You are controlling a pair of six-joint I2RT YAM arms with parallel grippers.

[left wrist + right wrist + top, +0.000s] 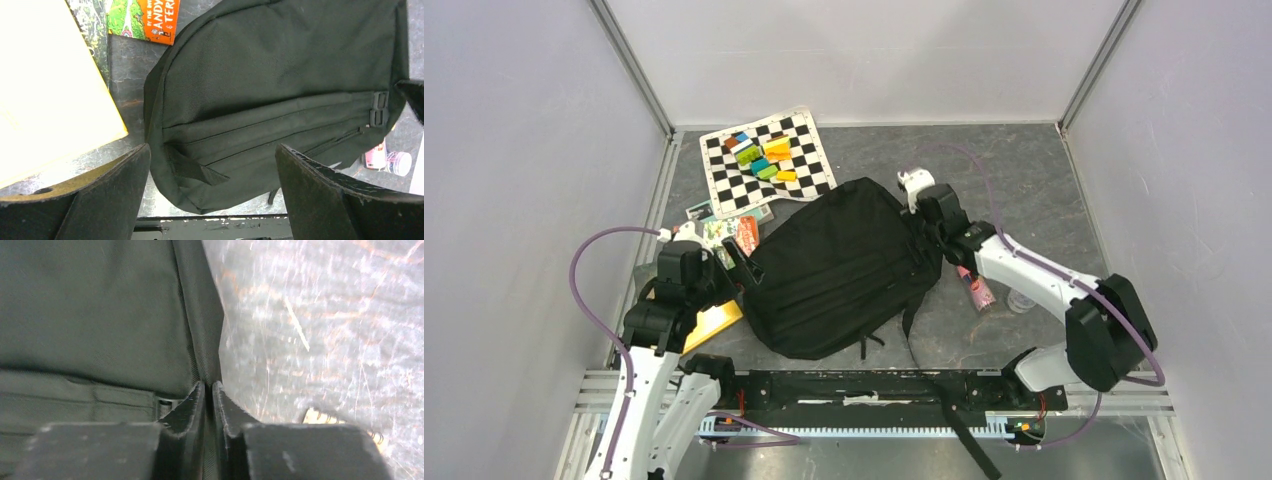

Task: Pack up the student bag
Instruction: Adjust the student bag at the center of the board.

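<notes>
The student bag (839, 265), a large black backpack, lies flat and closed in the middle of the table. It fills the left wrist view (280, 85) and the left half of the right wrist view (95, 315). My right gripper (921, 222) is shut on the bag's right edge; a thin fold of black fabric sits between the fingers (208, 390). My left gripper (742, 262) is open and empty, hovering at the bag's left end (212, 172), with the bag's corner and a short strap between the fingers.
A yellow book (709, 322) and colourful books (729, 232) lie left of the bag. A checkered mat (764, 160) with coloured blocks is at the back. A pink bottle (976, 290) and a small jar (1021, 300) lie right of the bag.
</notes>
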